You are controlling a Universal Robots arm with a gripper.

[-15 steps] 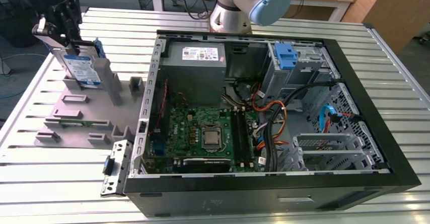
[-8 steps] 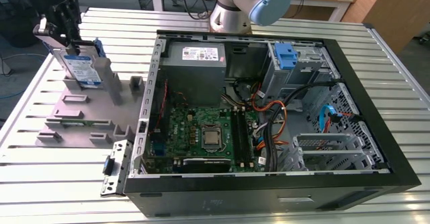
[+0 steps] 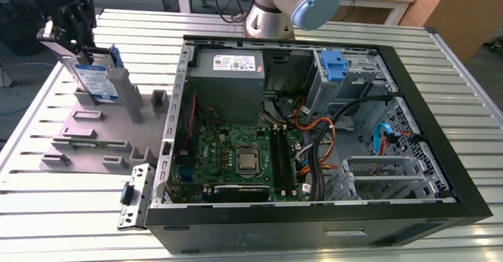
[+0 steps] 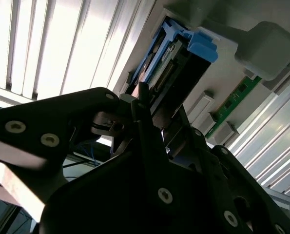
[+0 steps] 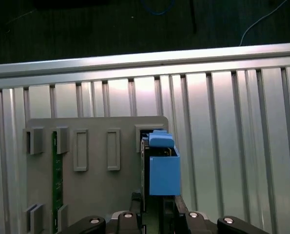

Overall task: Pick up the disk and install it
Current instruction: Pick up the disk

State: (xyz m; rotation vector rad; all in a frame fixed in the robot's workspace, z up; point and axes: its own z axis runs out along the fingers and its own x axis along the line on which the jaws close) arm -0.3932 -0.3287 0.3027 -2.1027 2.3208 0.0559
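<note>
Black, bolted links of the hand (image 5: 156,207) sit closest to me in both wrist views, right at the upper edge of the disk (image 5: 163,170); whether it has clamped on I can't tell. That flat silver-grey slab with glossy blue plastic rails stands on edge in a slot of the matte grey moulded fixture (image 3: 102,132). The fixture rests on the ribbed aluminium tabletop (image 3: 47,179), beside the open black computer case (image 3: 428,115).

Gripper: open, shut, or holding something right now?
Gripper: at the disk, which stands in the grey holder; open or shut cannot be told.
</note>
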